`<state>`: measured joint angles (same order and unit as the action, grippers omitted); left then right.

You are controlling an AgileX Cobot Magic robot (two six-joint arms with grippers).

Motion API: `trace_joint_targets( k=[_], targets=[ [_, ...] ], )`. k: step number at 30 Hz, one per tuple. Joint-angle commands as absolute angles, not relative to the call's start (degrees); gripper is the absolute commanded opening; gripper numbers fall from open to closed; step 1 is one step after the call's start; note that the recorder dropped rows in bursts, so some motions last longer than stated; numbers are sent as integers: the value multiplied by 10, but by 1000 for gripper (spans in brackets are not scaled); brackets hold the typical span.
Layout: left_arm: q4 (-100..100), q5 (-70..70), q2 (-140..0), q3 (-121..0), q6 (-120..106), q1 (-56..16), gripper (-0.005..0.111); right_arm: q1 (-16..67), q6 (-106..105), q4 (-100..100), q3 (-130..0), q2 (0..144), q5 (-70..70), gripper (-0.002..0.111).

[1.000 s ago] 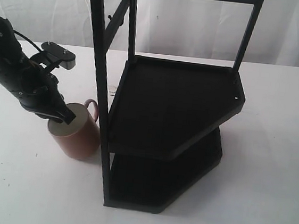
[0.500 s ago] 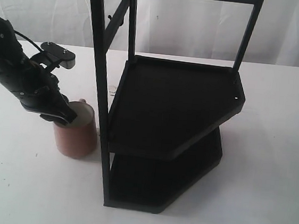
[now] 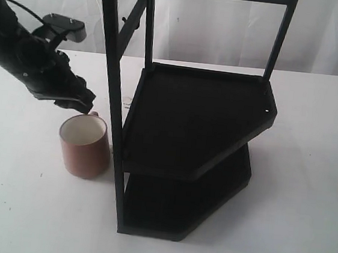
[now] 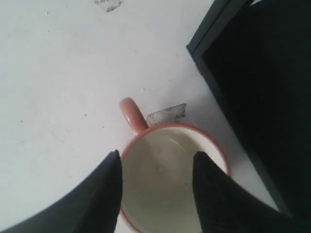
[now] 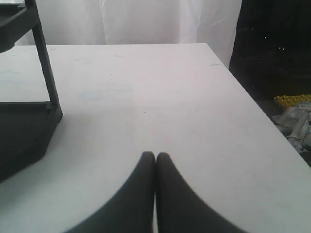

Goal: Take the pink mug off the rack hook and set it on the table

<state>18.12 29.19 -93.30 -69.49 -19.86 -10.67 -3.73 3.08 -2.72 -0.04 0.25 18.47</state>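
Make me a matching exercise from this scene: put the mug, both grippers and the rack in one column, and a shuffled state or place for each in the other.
Column one
1. pink mug
2. left gripper
3. right gripper
4. rack

Column two
A. shut, over bare table
B. black, two shelves, standing on the table
C. upright on the table beside the rack, cream inside showing
D. open, just above the mug

Pairs: 1-C, 2-D, 3-A, 4-B
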Motion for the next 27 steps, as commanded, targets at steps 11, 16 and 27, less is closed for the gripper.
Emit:
trace_joint_targets(
  k=[11,16,27],
  targets=[
    [-6,278,-770,-649,-12,-95,6,-41,29,-30,0,0,180,0],
    [-126,81,-711,-479,177,-18,0,-41,29,-30,0,0,180,0],
    [-60,-123,-493,-252,193,136,0,-41,29,-30,0,0,180,0]
  ],
)
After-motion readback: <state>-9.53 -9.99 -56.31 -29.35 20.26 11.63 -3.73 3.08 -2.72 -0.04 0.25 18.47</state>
